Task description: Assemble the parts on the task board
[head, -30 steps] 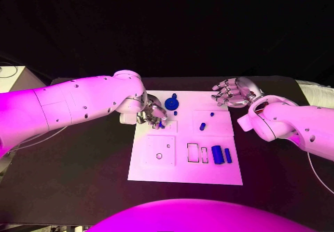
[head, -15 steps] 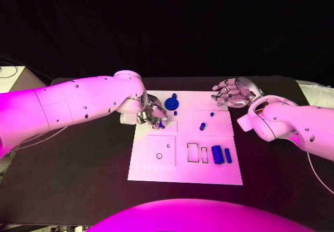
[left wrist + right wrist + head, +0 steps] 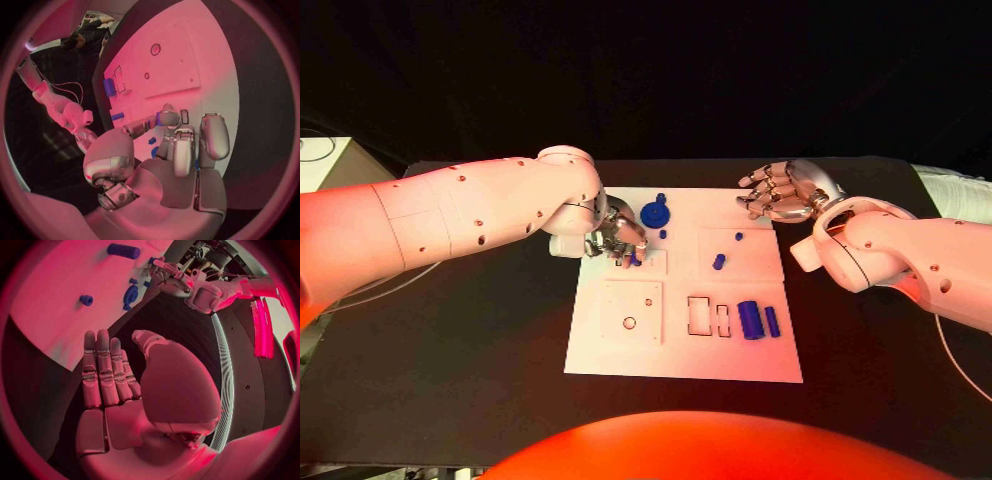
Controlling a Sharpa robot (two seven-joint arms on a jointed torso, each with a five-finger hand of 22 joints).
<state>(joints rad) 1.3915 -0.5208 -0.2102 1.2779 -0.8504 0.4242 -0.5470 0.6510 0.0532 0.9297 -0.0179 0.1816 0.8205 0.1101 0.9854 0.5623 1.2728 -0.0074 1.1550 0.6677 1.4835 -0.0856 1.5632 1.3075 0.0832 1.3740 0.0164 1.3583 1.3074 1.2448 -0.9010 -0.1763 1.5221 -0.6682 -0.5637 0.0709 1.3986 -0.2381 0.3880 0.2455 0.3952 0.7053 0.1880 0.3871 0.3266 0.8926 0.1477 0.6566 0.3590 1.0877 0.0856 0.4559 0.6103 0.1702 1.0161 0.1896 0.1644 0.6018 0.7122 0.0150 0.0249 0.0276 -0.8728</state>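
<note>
Part of the task board near its far left corner was covered by the left hand. A small blue part under the fingertips was half hidden, and whether it was pinched or only touched could not be told. In the left wrist view, its shape was masked by the fingers.
</note>
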